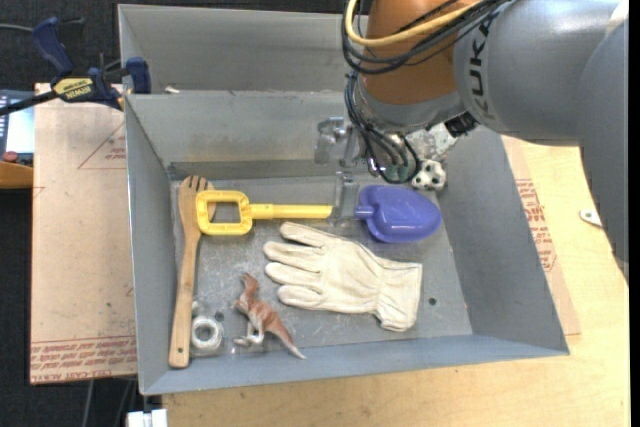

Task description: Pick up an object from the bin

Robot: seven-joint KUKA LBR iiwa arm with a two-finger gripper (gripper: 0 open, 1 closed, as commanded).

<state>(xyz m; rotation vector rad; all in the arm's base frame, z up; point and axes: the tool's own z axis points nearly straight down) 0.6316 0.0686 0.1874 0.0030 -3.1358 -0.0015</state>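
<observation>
My gripper [345, 193] hangs low at the back middle of the bin, under the orange-covered wrist. Its tip comes down right where the yellow handle of a toy shovel [268, 211] meets the shovel's purple blade [400, 216]. The shovel lies flat, with its handle loop to the left. A cream work glove [345, 277] lies just in front of the shovel, fingers pointing left. A small black-and-white ball [430, 175] rests behind the purple blade, beside the wrist cables.
A wooden fork-shaped spatula [186, 265] lies along the left wall. A small orange-brown dinosaur figure [262, 313] and a silver ring-shaped piece [207, 333] sit at the front left. The arm and its cables cover the bin's back right.
</observation>
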